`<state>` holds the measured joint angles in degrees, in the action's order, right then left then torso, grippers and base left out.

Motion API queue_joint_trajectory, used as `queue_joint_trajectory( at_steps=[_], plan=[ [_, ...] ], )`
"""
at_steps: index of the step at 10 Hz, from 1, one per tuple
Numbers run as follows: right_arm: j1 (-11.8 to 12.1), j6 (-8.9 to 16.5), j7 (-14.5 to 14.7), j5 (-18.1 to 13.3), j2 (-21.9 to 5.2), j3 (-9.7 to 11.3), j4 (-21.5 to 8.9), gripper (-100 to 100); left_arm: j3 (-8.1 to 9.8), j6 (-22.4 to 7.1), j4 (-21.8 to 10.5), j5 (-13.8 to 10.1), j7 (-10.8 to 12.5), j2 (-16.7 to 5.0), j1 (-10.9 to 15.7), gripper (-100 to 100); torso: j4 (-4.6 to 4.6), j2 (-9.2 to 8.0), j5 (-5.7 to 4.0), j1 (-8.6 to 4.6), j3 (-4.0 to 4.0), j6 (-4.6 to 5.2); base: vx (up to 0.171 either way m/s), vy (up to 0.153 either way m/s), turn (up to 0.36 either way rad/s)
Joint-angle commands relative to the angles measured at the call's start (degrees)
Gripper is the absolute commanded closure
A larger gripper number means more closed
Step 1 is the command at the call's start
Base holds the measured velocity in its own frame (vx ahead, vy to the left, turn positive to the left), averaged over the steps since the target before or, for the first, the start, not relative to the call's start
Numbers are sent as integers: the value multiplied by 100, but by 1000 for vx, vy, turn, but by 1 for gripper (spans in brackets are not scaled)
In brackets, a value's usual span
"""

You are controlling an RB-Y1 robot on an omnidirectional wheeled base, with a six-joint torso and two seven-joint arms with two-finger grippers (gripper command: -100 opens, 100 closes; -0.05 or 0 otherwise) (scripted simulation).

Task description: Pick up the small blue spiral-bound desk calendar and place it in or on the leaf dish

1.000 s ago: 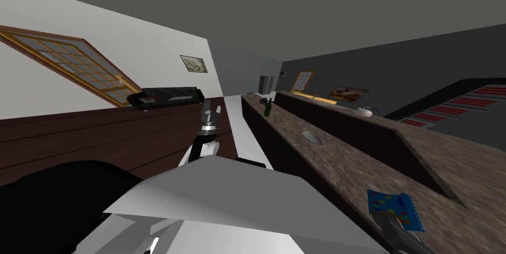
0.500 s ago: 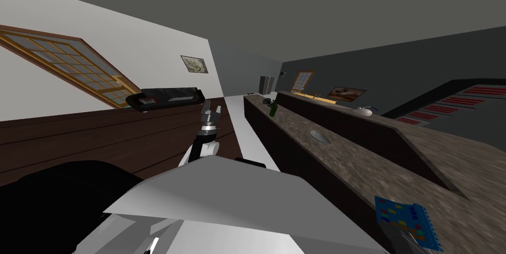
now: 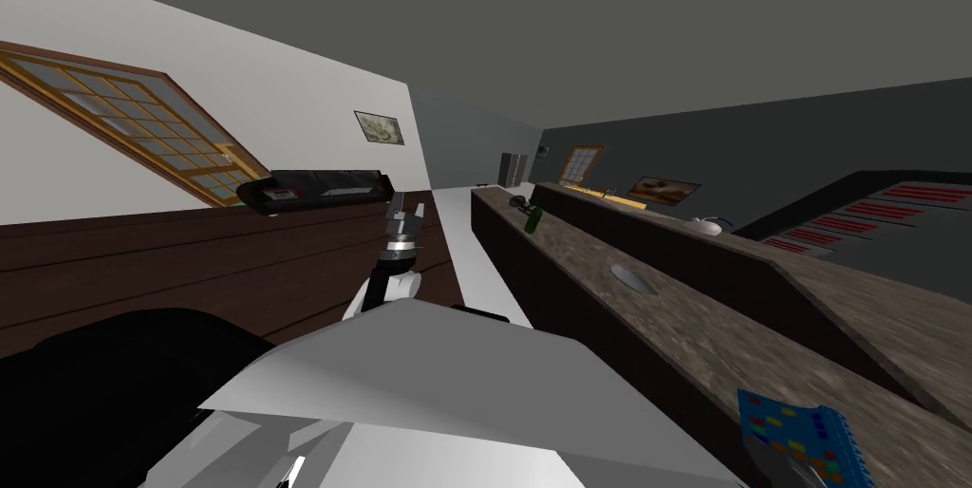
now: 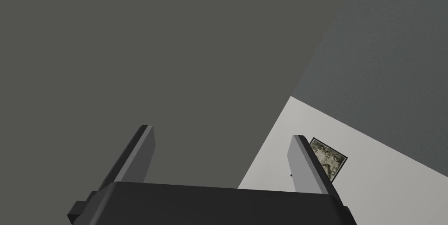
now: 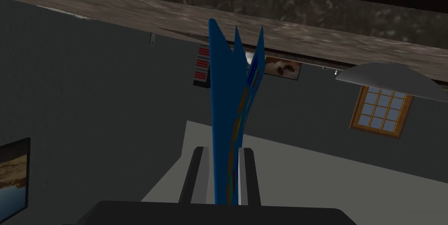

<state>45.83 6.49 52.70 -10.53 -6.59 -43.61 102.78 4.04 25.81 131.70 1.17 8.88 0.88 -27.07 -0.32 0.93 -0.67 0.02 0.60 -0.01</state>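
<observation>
A small blue calendar (image 3: 795,433) with coloured squares and a spiral edge hangs over the near end of the speckled stone counter (image 3: 707,340), at the lower right of the head view. My right gripper (image 3: 793,466) is shut on it. The right wrist view shows the calendar (image 5: 227,104) edge-on, its leaves fanned out, pressed between that gripper (image 5: 224,150). A pale grey shallow oval dish (image 3: 631,276) lies further along the counter. My left gripper (image 3: 406,216) is raised ahead of my chest, and its wrist view shows the left gripper (image 4: 223,131) open and empty.
A green bottle (image 3: 533,218) stands at the counter's far end. A white round pot (image 3: 707,224) sits on the raised ledge behind the counter. A black sofa (image 3: 318,188) stands by the white wall across the dark wood floor (image 3: 190,264).
The whole head view has shifted as I move: the counter, dish and bottle slide right and down. The held calendar has sunk toward the lower right corner. The left arm keeps its pose.
</observation>
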Motion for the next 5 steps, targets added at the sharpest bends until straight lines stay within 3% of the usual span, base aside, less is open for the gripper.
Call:
queue_joint_trajectory(
  at_steps=[1, 3, 5],
  plan=[
    [-26, 2, -40, -56, -4, -25, 91, 100, 0, 0, 0, 0, 0, 0, 0, 0, 0, 0, 0, 0, 0, 0, 225, -74, 82],
    [-91, -5, -119, -213, -4, -71, 256, 100, 1, 0, 0, 0, 0, -1, 0, 0, 2, 3, -3, -27, 0, -4, 271, -107, 117],
    [-140, -18, -178, -332, 3, -102, 379, 100, 1, 0, 0, 0, 0, -1, 0, 0, 3, -4, -3, -29, -3, -1, 213, -113, 80]
  ],
)
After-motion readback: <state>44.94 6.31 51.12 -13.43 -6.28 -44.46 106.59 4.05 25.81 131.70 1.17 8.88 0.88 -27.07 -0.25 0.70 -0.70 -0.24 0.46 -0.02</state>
